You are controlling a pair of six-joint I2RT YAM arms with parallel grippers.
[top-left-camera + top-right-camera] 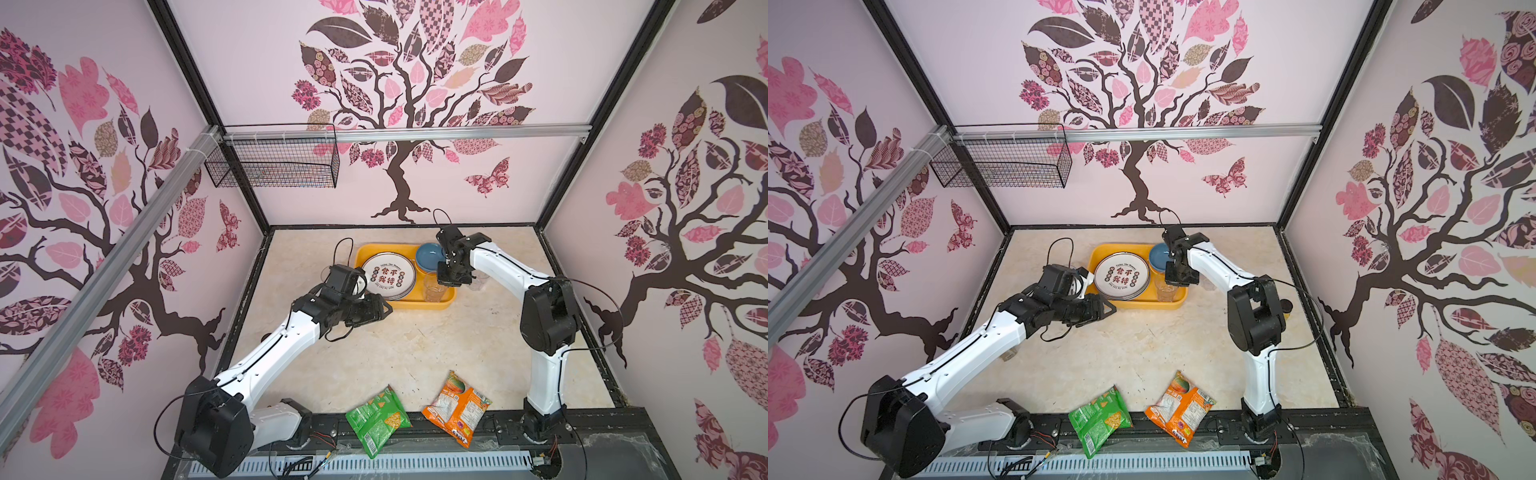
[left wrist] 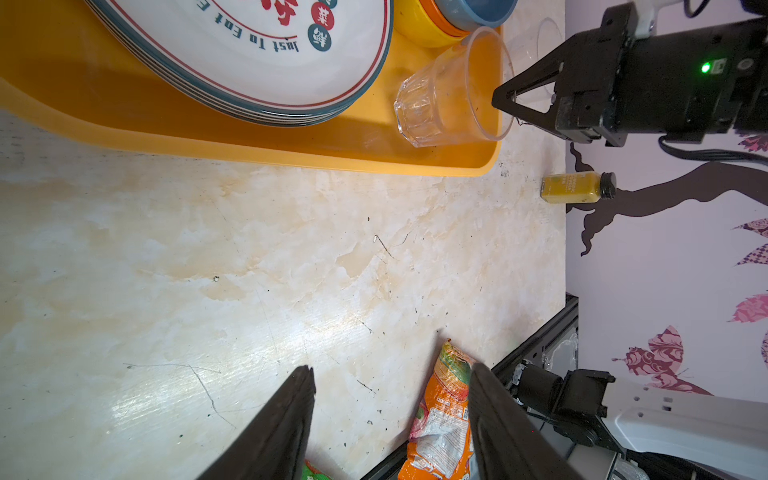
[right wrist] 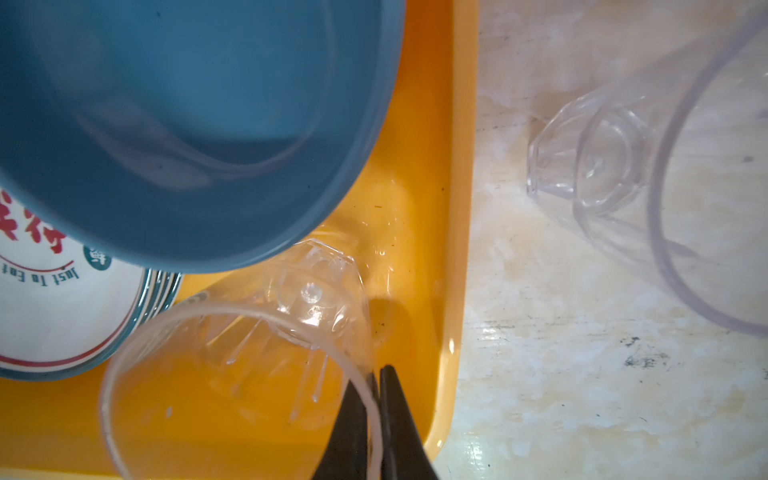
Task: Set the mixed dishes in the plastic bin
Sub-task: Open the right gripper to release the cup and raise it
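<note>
The yellow-orange plastic bin (image 1: 419, 306) sits at the back middle of the table. Inside it lie a stack of white plates (image 1: 388, 276) and a blue bowl (image 1: 430, 254) nested on yellow and orange bowls (image 2: 419, 29). A clear cup (image 3: 249, 353) is in the bin's front right corner, slightly tilted. My right gripper (image 3: 380, 370) is shut on its rim, one finger inside and one outside. A second clear cup (image 3: 623, 166) stands on the table just right of the bin. My left gripper (image 2: 391, 368) hangs open and empty by the bin's front left corner.
A green snack bag (image 1: 376, 419) and an orange snack bag (image 1: 457, 409) lie at the table's front edge. A small yellow bottle (image 2: 577, 188) lies by the right wall, behind the right arm. A black wire basket (image 1: 274, 164) hangs on the back left rail.
</note>
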